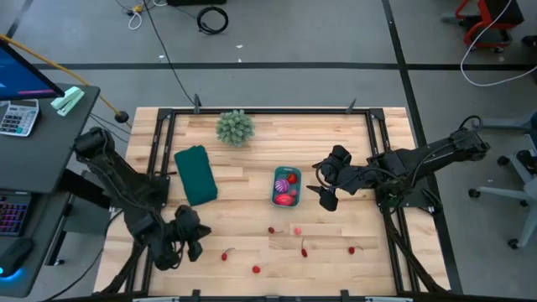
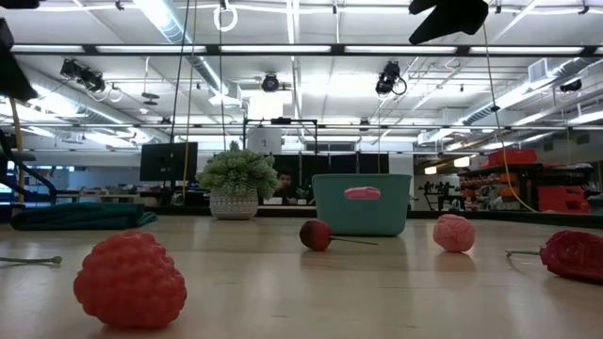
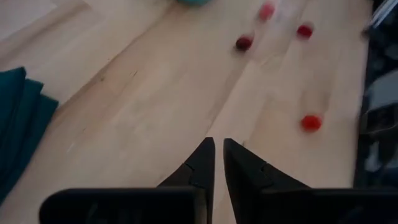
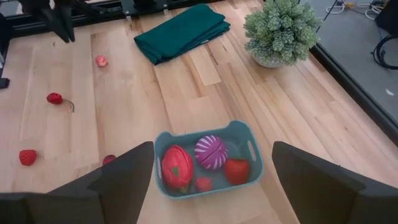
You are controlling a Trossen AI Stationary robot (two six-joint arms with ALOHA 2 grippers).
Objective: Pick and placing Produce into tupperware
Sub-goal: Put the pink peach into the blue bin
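High view shows you the tupperware (image 1: 286,186) mid-tabletop (image 1: 252,159), already holding several pieces, with the right gripper (image 1: 322,184) just beside it, jaws spread wide and empty. The loose produce lies in a scattered row along the near edge: a red berry (image 1: 256,269), a small red piece (image 1: 224,255), and a pink piece (image 1: 297,229) closer to the tub. Your left gripper (image 1: 186,241) sits at the near left corner, jaws clenched on nothing, nearer those first two, which lie toward the tabletop's middle from it. The folded teal cloth (image 1: 195,174) and spiky plant (image 1: 234,127) stand clear.
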